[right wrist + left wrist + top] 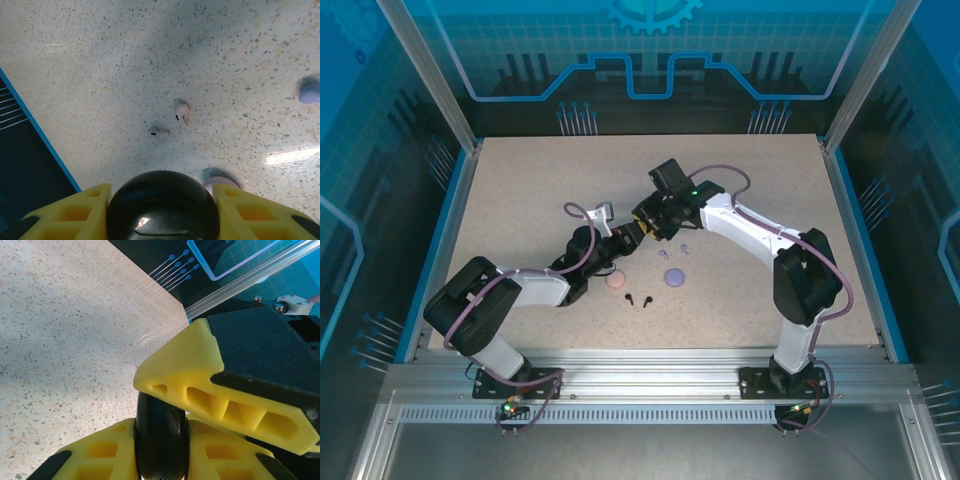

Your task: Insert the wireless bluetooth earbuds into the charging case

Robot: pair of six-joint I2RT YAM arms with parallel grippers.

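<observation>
A black round charging case (162, 207) hangs above the table between both arms. My right gripper (162, 200) is shut on it, one yellow finger on each side. In the left wrist view the case (161, 440) stands edge-on, with my left gripper (161, 450) shut on it; the right gripper's finger (200, 390) lies across above. From above, the left gripper (631, 237) and right gripper (647, 222) meet mid-table. Two pale pink earbuds (181, 111) lie below on the table. Two black earbuds (638, 299) lie near the front, and small lavender earbuds (666, 254) sit right of the grippers.
A pink round case (616, 280) and a lavender round case (675, 277) rest on the speckled table (520, 200) in front of the grippers. The table's blue edge (35, 130) runs at the left of the right wrist view. Framed walls surround the table.
</observation>
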